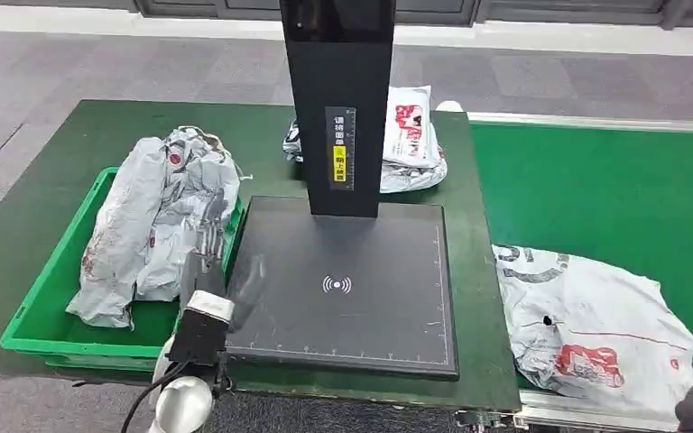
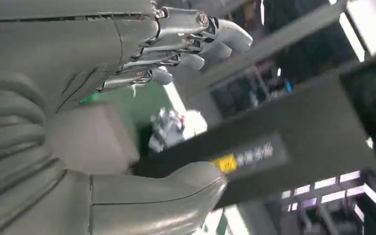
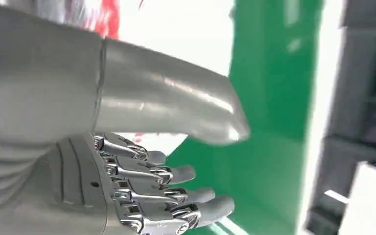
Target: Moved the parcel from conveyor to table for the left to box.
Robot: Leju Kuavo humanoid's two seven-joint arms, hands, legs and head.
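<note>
Currently, the white plastic parcel with red print (image 1: 591, 329) is located on the green conveyor belt (image 1: 614, 194), beside the green bench (image 1: 36, 189). The left robot hand (image 1: 209, 236) is held empty with fingers spread, between the green crate (image 1: 50, 284) and the black scanner plate (image 1: 347, 284). The right robot hand (image 3: 127, 196) appears empty, fingers apart, over the parcel's near edge.

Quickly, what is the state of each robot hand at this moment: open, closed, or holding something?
Left robot hand: open, fingers apart, holding nothing.
Right robot hand: open, fingers spread, holding nothing, beside the white-grey plastic parcel bag on the green conveyor belt.
</note>
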